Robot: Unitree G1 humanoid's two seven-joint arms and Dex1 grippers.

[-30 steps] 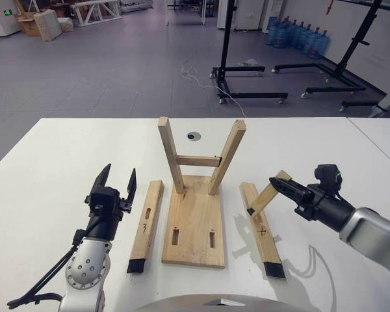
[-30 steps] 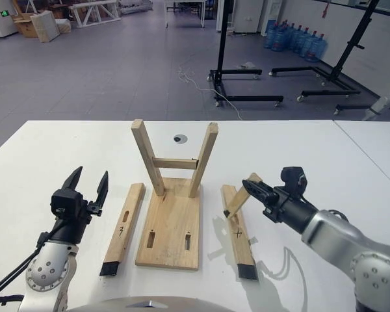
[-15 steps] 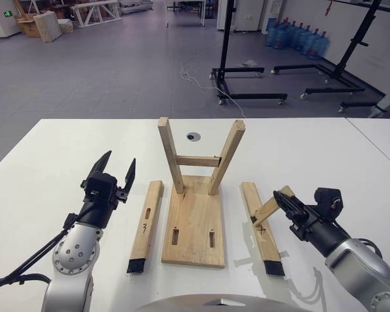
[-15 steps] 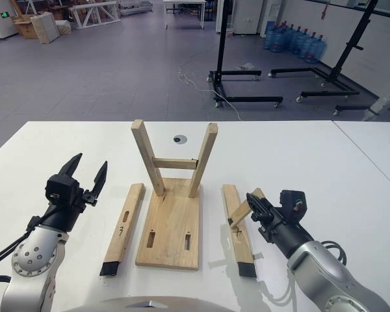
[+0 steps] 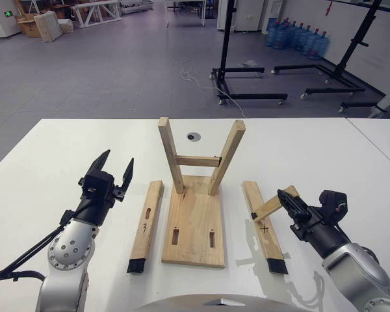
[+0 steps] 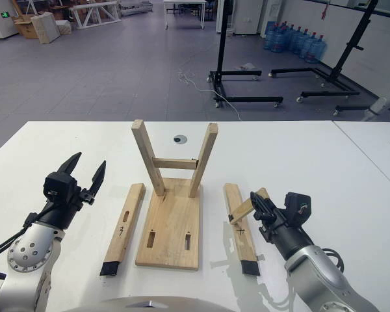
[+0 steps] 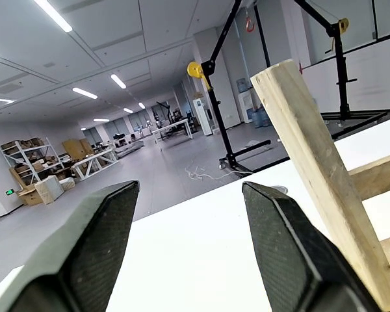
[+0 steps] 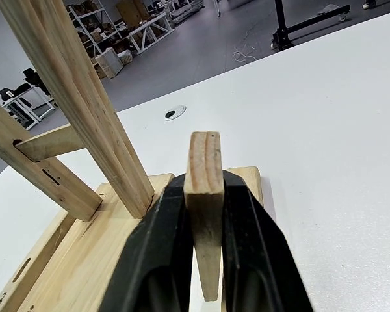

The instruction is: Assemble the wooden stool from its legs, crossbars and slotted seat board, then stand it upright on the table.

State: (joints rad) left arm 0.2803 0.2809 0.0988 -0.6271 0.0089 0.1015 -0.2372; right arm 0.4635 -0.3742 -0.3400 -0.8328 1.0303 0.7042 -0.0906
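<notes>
The slotted seat board lies flat mid-table with two legs standing in its far slots, joined by a crossbar. A loose leg lies left of the board, another loose leg right of it. My right gripper is shut on a short crossbar, tilted, its low end at the right leg. My left gripper hangs open left of the left leg, fingers spread with nothing between them.
The white table has a round cable hole behind the stool frame. Black wheeled stands and blue water bottles stand on the floor beyond the table's far edge.
My right gripper has drawn back toward the table's near right with the crossbar, lowering it onto the right leg. My left gripper has risen slightly and shifted left, still open.
</notes>
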